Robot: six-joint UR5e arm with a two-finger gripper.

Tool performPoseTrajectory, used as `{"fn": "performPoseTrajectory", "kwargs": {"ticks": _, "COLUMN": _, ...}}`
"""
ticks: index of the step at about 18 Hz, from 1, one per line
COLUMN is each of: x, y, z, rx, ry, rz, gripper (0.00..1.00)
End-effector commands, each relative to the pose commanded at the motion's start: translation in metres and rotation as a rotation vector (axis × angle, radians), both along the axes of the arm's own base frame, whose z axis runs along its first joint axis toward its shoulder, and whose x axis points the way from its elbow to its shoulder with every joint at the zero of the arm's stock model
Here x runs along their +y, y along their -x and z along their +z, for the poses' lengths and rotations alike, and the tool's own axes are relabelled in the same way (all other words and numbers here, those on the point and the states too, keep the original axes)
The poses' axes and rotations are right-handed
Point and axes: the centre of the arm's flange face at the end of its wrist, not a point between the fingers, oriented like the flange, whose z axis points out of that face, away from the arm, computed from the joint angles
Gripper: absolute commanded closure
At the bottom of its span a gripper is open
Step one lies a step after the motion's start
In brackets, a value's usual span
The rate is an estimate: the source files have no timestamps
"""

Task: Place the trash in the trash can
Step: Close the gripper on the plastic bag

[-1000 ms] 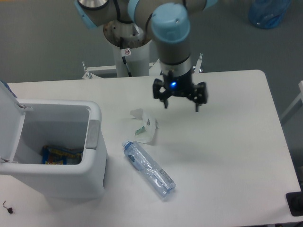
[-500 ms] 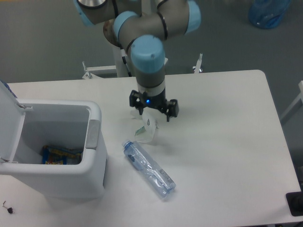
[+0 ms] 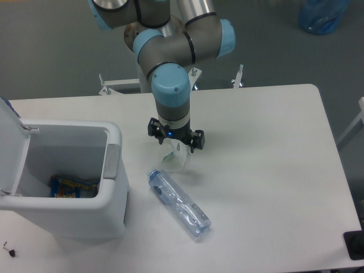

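White table [image 3: 273, 170]: jaws spread wide, straddling the paper wrapper [image 3: 174, 158], not clamped.

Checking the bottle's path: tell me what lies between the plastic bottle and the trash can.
Nothing: in the fixed camera view, only bare table separates the plastic bottle from the trash can.

A white rectangular desk [image 3: 273, 165] is seen; on it are set an open white plastic bin [image 3: 114, 170], a crumpled white paper wrapper [image 3: 175, 159] and a crushed clear plastic bottle [image 3: 179, 203].
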Motion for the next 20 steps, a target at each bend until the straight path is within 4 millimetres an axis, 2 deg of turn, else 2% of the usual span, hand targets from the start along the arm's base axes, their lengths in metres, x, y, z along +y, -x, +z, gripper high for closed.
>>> {"fn": "performPoseTrajectory", "kwargs": {"ticks": 4, "x": 0.000, "y": 0.000, "z": 0.001, "rx": 0.001, "ry": -0.001, "rz": 0.002, "gripper": 0.55}}
{"fn": "performPoseTrajectory", "kwargs": {"ticks": 11, "x": 0.004, "y": 0.004, "z": 0.009, "rx": 0.017, "ry": -0.015, "rz": 0.057, "gripper": 0.96}}
{"fn": "performPoseTrajectory", "kwargs": {"ticks": 13, "x": 0.005, "y": 0.006, "z": 0.013, "rx": 0.025, "ry": -0.021, "rz": 0.055, "gripper": 1.00}}
{"fn": "performPoseTrajectory", "kwargs": {"ticks": 16, "x": 0.003, "y": 0.017, "z": 0.022, "rx": 0.039, "ry": -0.033, "rz": 0.058, "gripper": 1.00}}
{"fn": "performPoseTrajectory", "kwargs": {"ticks": 18, "x": -0.004, "y": 0.029, "z": 0.034, "rx": 0.051, "ry": -0.053, "rz": 0.072, "gripper": 1.00}}
{"fn": "performPoseTrajectory", "kwargs": {"ticks": 20, "x": -0.009, "y": 0.030, "z": 0.059, "rx": 0.083, "ry": -0.081, "rz": 0.016, "gripper": 1.00}}
